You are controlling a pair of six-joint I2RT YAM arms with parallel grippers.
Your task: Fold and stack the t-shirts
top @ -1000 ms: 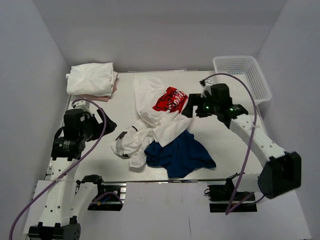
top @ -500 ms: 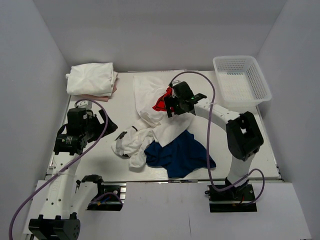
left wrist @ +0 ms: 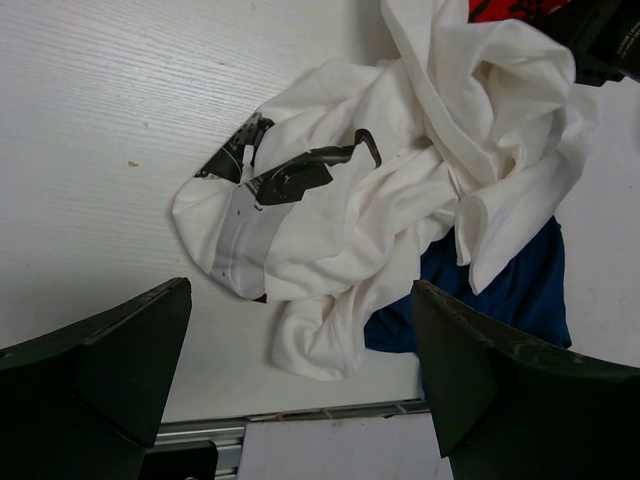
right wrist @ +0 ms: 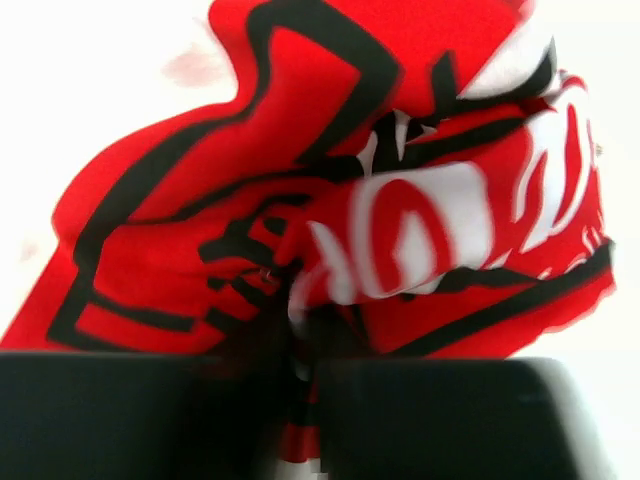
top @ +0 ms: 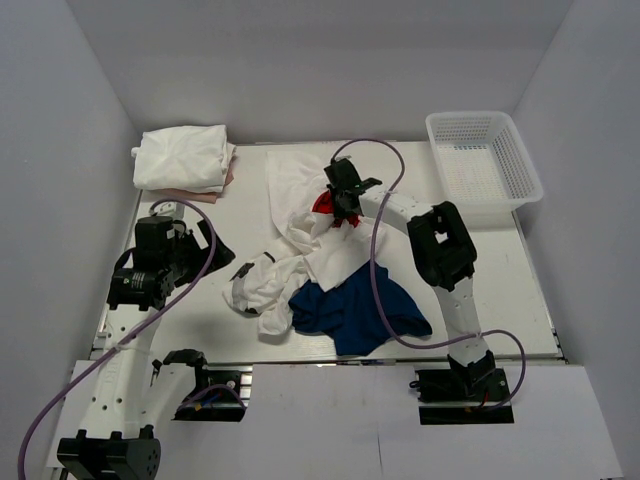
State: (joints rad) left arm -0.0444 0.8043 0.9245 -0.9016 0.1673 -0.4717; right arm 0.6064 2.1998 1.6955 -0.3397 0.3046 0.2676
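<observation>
**Desk:** Jaws first: what have you got?

**Operator:** On my right gripper (right wrist: 300,335) the jaws are pinched nearly together on a bunched fold of the white tee with the red graphic (right wrist: 380,230). The print wells up just ahead of the fingertips.

**Desk:** And the left?

**Operator:** My left gripper (left wrist: 300,290) hangs with its jaws wide apart, gripping nothing. Ahead of them and lower down lies a crumpled white tee with a black and grey print (left wrist: 330,210). The navy tee (left wrist: 510,290) shows from under it on the right-finger side. From above I see a folded white tee (top: 182,158) well beyond the left jaws.
</observation>
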